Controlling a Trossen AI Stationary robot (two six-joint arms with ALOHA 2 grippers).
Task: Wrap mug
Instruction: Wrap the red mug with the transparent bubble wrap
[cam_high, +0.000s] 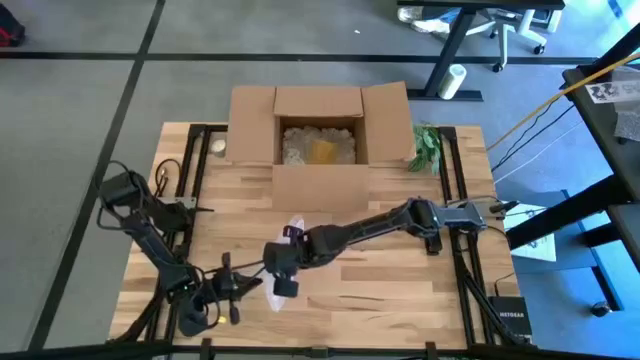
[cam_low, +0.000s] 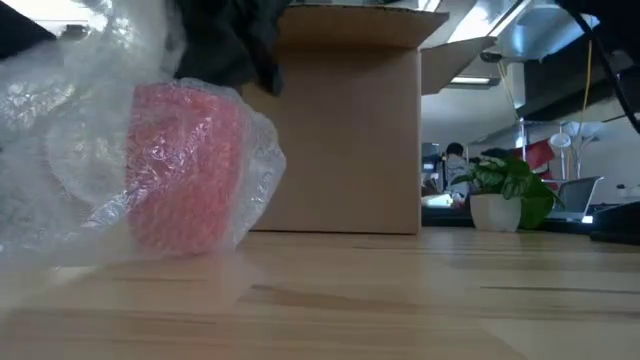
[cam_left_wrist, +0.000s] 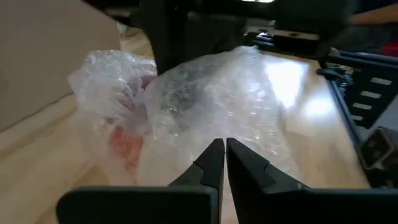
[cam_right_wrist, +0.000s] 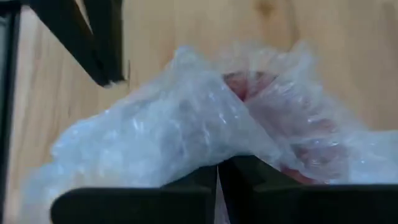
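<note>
Crinkled bubble wrap (cam_low: 60, 150) swaddles cylindrical red mug (cam_low: 185, 165).

open cardboard box (cam_high: 320, 125) w/ filler, potted plant (cam_low: 508, 195) beside; roll (cam_high: 456, 80) on floor

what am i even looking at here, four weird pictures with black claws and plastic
It is a two-armed robot at a wooden table, wrapping a red mug in bubble wrap. One picture looks straight down, one sits at tabletop level, and two come from cameras on the wrists. The left gripper is empty beside the wrap and the right gripper pinches it, fingers closed. Behind stand an open cardboard box with packing filler and a small potted plant.
</note>
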